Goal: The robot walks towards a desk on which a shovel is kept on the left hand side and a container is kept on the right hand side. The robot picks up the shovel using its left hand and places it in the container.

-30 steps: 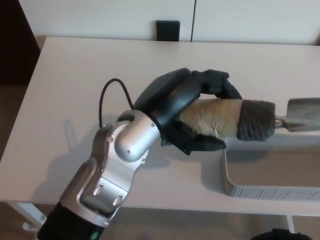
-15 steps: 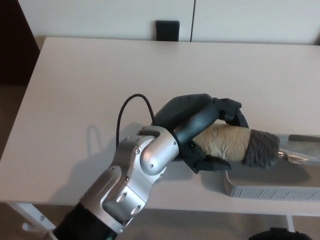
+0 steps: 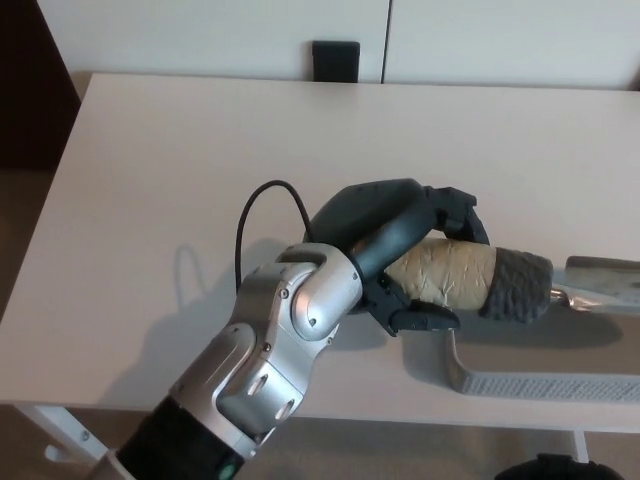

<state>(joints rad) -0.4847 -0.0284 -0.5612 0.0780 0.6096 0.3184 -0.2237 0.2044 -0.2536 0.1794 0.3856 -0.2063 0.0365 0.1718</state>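
The shovel [image 3: 470, 280] lies almost level, with its long axis running left to right across the picture — the tan wrapped handle is toward the left, then a dark grey textured collar, then the metal blade, which points to the right edge of the desk and is cut off by the picture's border. It is held above the desk [image 3: 200, 160], near the front edge on the right side, and its blade end is over the grey container [image 3: 530, 380]. I cannot tell if the blade touches the container's rim.

The left hand [image 3: 400, 255] is closed around the tan handle — two black fingers curl over the top and the thumb presses from below. The silver forearm comes in from the front-left corner, with a thin black cable [image 3: 255, 215] looping above the wrist. The top of the right hand just shows at the bottom edge, toward the right.

At the far edge of the desk stands a small black square object [image 3: 335, 60].
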